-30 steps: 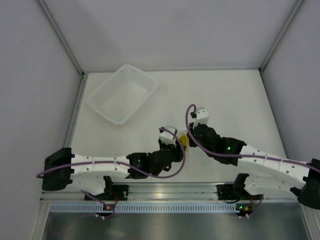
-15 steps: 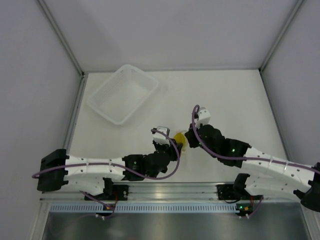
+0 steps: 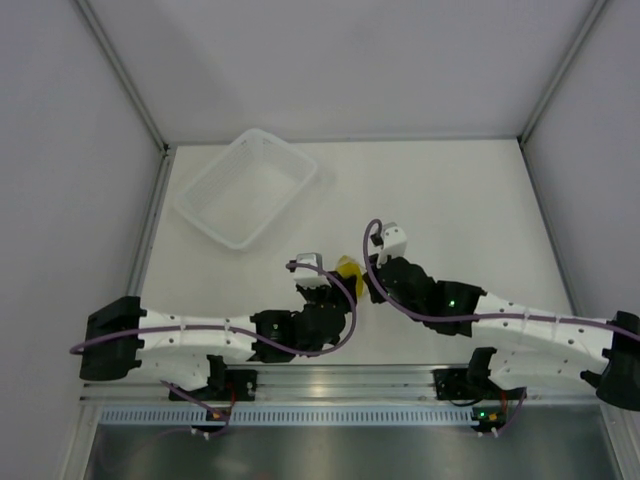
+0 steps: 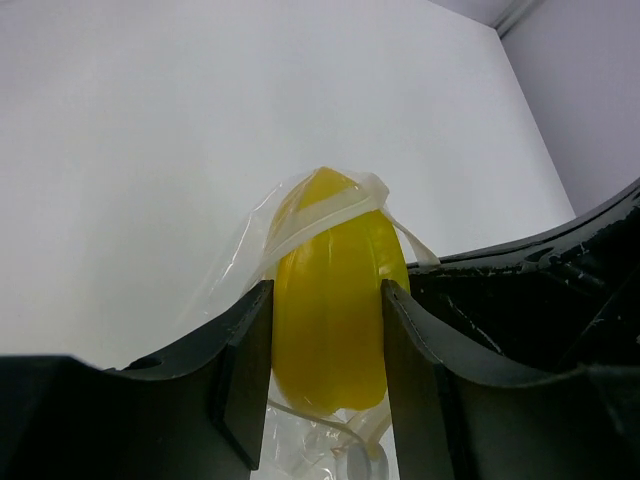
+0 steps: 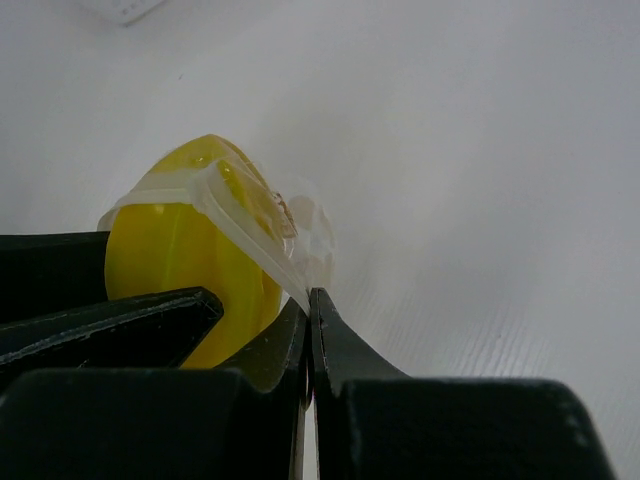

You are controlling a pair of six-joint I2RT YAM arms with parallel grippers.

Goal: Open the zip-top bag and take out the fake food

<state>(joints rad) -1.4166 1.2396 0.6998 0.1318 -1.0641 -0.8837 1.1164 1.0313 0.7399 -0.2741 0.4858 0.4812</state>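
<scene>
So both arms meet in the middle of the desk (image 3: 450,200), toward the near edge, and the whole bundle sits right between them.

The left fingers (image 4: 250,340) are about half spread and clamped on the fake food (image 4: 335,260), one pad on each side of the yellow lump. The zip-top bag (image 4: 240,265) is wrapped around it: clear crinkly film bulges out to the left of the lump, and more of it hangs down between the fingers. The thicker whitish zip strip runs across the top of the yellow. Can't tell whether there's film between the pads and the lump or if they're on bare plastic food.

The right fingers (image 5: 335,335) are squeezed completely together, and the tips are pinching the bag's whitish strip right where it comes down off the side of the lump. From that wrist view the strip stretches up and over the yellow, so the food looks mostly inside the bag.

From the top camera you only get a yellow blob poking out between the two black wrists; the bag itself is too clear to make out there. Can't tell from that angle if the bundle touches the desk.

The white basket tray (image 3: 243,188) is way off at the far left, well apart from all this, sitting at an angle. Purple cables loop over both wrists.
</scene>
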